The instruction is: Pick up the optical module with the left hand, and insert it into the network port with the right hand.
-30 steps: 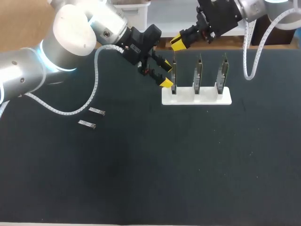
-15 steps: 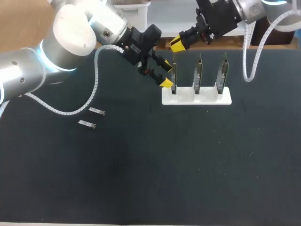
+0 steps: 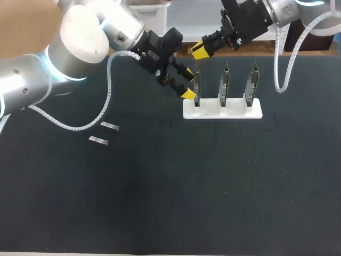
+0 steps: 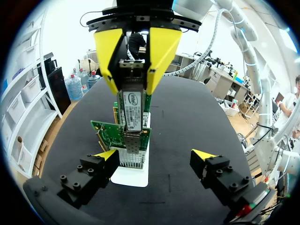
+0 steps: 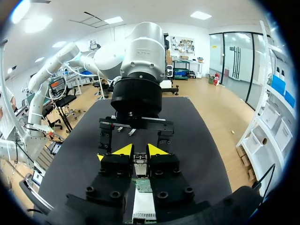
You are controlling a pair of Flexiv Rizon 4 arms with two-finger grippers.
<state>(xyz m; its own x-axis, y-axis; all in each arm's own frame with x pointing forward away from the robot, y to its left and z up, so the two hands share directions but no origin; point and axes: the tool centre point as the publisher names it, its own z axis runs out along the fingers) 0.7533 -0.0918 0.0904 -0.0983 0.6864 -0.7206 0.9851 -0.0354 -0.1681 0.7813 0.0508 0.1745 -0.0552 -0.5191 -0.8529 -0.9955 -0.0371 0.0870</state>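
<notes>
— Where's the module, from where you stand?
— Up in the right gripper (image 4: 132, 88). The slim silver metal optical module (image 4: 132, 110) hangs upright, pinched from both sides between its yellow fingertips (image 4: 108, 56), with the label turned toward the other arm.
— And under it?
— A green circuit card (image 4: 108, 132), the end one of three standing on edge in a long white slotted stand (image 3: 229, 111) toward the far side of the black tabletop (image 3: 186, 186). The module's lower end meets the ribbed metal network port (image 4: 133, 157) on that card's upper edge (how deep it sits, I can't make out from here).
— The left arm?
— The left gripper (image 3: 188, 84) is just beside the same card, on the side away from the other two. Its fingers are spread wide with nothing between them. One yellow tip is low by the end of the stand, and the other is higher, near the card's top.
— Touching the card?
— Can't tell. It's close, at any rate.
— Anything else on the table?
— Two small silver oblong modules (image 3: 109, 126) lie flat near each other, well apart from the stand, over on the left arm's side.
</notes>
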